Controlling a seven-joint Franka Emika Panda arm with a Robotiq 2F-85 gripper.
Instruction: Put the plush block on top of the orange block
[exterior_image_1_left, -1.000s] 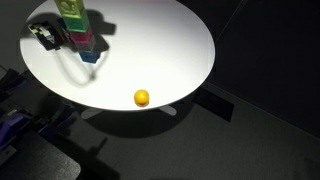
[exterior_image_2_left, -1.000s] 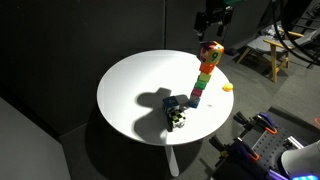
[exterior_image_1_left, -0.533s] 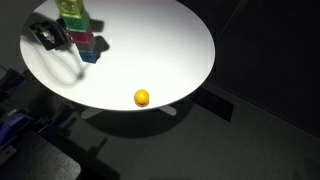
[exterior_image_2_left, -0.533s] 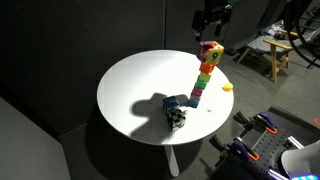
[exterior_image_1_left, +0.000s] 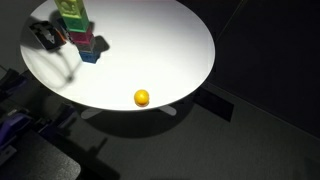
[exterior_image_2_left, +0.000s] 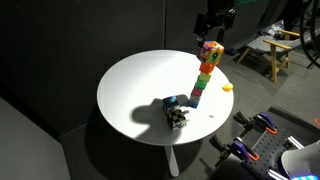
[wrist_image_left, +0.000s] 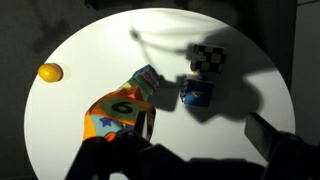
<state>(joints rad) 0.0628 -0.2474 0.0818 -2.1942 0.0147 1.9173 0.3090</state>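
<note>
The gripper (wrist_image_left: 195, 160) is being held right above the leaning block tower (wrist_image_left: 120, 105), with its fingers being spread wide apart and nothing being gripped. Just beyond the tower, a blue block (wrist_image_left: 197, 93) is being shown on the white table (wrist_image_left: 90, 45). The plush block (wrist_image_left: 208, 58), the black-and-white checkered one, is being seen just behind that, pretty much touching it. The little orange ball (wrist_image_left: 50, 72) is being shown well apart on the tower's other side, near the table's edge.
</note>
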